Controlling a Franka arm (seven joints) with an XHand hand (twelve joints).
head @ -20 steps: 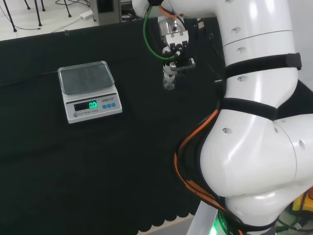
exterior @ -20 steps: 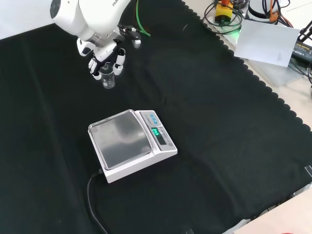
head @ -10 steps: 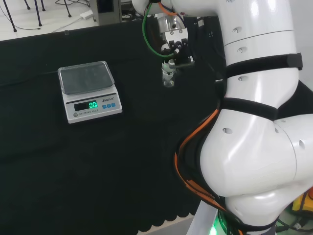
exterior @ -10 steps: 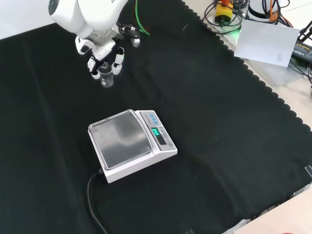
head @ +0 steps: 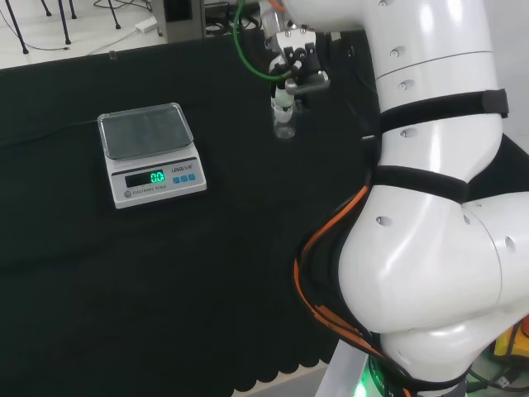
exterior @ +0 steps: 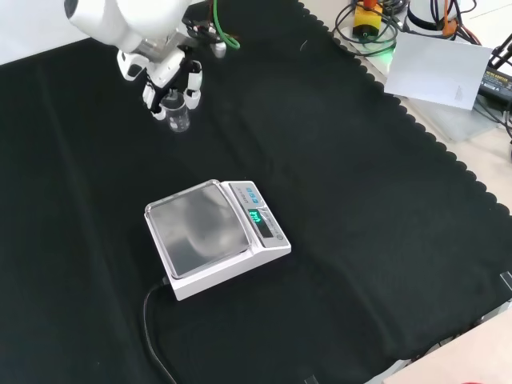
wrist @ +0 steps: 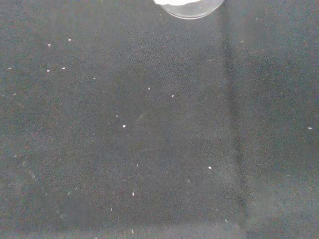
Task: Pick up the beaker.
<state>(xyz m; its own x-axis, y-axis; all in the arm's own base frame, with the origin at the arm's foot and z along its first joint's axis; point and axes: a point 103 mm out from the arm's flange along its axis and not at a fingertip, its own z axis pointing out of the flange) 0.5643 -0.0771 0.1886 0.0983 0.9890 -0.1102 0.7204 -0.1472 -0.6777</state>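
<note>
Overhead, the hand (exterior: 164, 76) has its fingers curled around a small clear beaker (exterior: 178, 117), gripping its upper part. From the front view, the beaker hangs upright beneath the fingers toward the back of the table (exterior: 360, 200), above the black cloth. A white digital scale (exterior: 214, 236) with a lit green display sits well apart from it, nearer the camera, a black cable (exterior: 156, 344) trailing from its near side
</note>
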